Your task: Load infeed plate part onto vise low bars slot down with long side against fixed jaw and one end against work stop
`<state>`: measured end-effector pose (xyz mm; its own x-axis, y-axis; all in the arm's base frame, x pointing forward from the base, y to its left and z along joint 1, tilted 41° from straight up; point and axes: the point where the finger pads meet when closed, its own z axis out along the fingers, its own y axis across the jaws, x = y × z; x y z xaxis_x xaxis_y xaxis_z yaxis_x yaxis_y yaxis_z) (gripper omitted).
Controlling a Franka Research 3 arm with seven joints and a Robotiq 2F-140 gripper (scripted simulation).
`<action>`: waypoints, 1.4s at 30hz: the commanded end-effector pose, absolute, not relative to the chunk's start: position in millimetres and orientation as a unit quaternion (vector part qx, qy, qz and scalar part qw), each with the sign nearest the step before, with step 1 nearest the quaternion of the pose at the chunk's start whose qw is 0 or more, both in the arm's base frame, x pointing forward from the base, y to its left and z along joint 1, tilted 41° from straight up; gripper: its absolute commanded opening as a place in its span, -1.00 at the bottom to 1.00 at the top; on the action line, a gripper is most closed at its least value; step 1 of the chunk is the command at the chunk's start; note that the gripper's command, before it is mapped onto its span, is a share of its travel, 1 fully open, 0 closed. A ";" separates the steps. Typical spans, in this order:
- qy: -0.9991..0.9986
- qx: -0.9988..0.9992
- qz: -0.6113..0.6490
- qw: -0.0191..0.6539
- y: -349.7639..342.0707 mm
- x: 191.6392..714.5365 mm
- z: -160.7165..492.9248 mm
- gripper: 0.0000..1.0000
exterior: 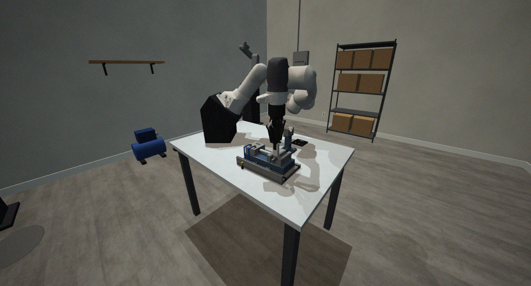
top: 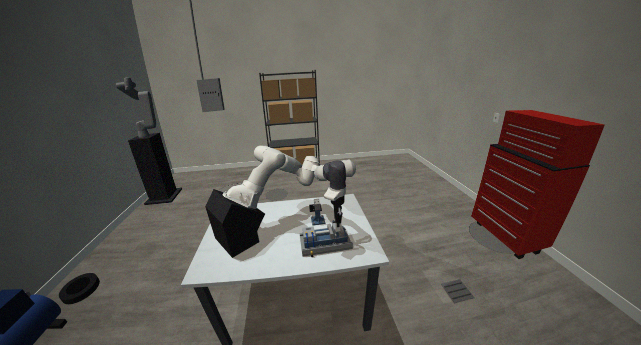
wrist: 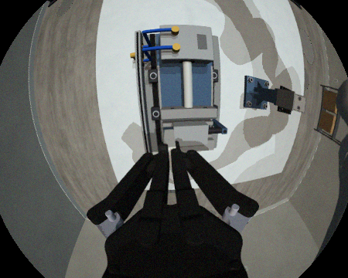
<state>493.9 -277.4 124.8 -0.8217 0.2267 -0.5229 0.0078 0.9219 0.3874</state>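
Note:
The vise (wrist: 185, 42) (exterior: 286, 168) stands on the table with its jaws open. A grey block, apparently the part (wrist: 193, 134), lies between the moving jaw (wrist: 187, 113) and the fixed jaw in the wrist view. Its right end is close to the dark work stop rod (wrist: 214, 130); contact is hard to tell. Its slot is not visible, and its contact with the fixed jaw is unclear. My gripper (wrist: 169, 137) (exterior: 275, 147) (top: 338, 225) points down, shut with nothing seen between the fingertips, at the fixed-jaw side near the part's left end.
The V-block stand (wrist: 298, 103) (exterior: 288, 131) (top: 317, 203) rises beside the vise on a blue base. A black plate (exterior: 300, 142) lies behind it on the table. Blue hoses (wrist: 158, 48) rise at the cylinder end, and a long rail (exterior: 259, 169) runs along the vise's side.

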 end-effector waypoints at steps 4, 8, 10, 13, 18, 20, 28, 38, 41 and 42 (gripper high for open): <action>0.936 0.065 0.190 0.290 -275.5 493.7 125.3 -1.00; 0.936 0.065 0.190 0.290 -275.5 493.7 125.3 -1.00; 0.936 0.065 0.190 0.290 -275.5 493.7 125.3 -1.00; 0.936 0.065 0.190 0.290 -275.5 493.7 125.2 -1.00; 0.936 0.065 0.190 0.290 -277.0 493.7 124.6 -1.00; 0.936 0.065 0.190 0.290 -277.8 493.7 124.3 -1.00; 0.936 0.065 0.190 0.290 -287.6 493.6 120.1 -1.00; 0.936 0.065 0.190 0.290 -300.2 493.4 114.7 -1.00; 0.936 0.065 0.190 0.290 -302.8 493.4 113.6 -1.00; 0.936 0.065 0.190 0.290 -303.3 493.4 113.4 -1.00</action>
<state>492.2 -301.3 113.9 -0.8245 0.2418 -0.5117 0.0217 0.9170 0.3983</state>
